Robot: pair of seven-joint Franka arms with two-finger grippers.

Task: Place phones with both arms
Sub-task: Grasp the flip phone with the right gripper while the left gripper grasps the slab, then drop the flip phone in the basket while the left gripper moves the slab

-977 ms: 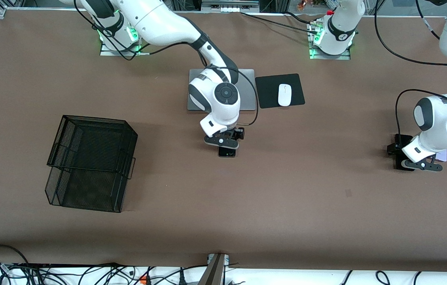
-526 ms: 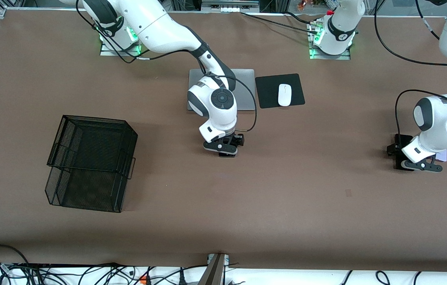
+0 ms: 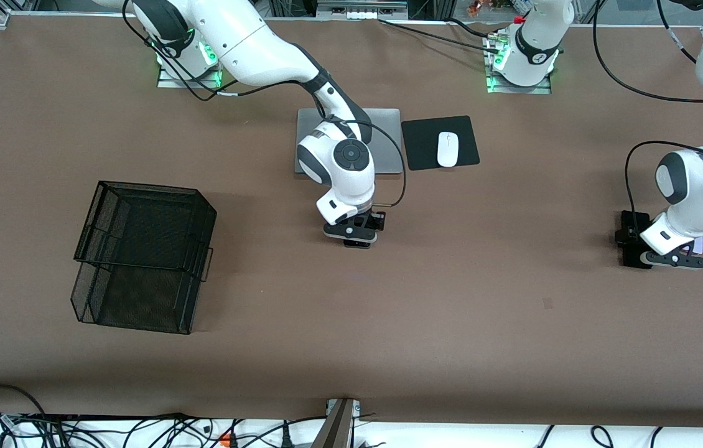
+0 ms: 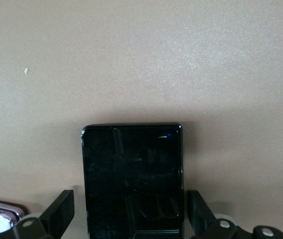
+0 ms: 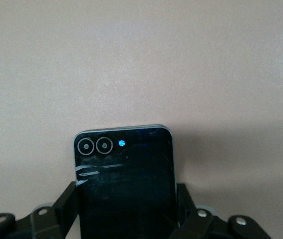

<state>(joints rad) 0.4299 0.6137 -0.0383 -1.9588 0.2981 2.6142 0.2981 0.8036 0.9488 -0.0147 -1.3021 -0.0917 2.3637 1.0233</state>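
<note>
Table (image 3: pixel 513 348): brown cover, the biggest item. The widest open stretch lies between the two grippers and on the side nearer the front camera from both; its edge nearest that camera carries a strip of cables.

Wire basket (image 3: pixel 140 258): black mesh, toward the right arm's end of the table, well apart from the right gripper with bare cover between them.

Silver laptop (image 3: pixel 389 140): closed, partly covered by the right arm's wrist, farther from the front camera than the right gripper.

Black mouse pad (image 3: pixel 423 146): just beside the laptop, bearing a white computer mouse (image 3: pixel 447 149).

Right gripper (image 3: pixel 351 233): down at the table at mid-width, fingers (image 5: pixel 64 209) pressed to both long sides of the small squarish black phone (image 5: pixel 125 184), clamped on it. The phone's two lens rings end points away from the wrist, with bare cover ahead of that edge.

Left gripper (image 3: pixel 672 258): low at the left arm's end of the table, fingers (image 4: pixel 62 214) spread wide, one on each side of the long slim black slab (image 4: pixel 132 179) with a gap on either side, not touching it. Open cover ahead of the slab's short edge.

Pale lavender phone (image 3: pixel 695 246): just beside the left gripper, mostly hidden under the wrist; a corner shows in the left wrist view.
</note>
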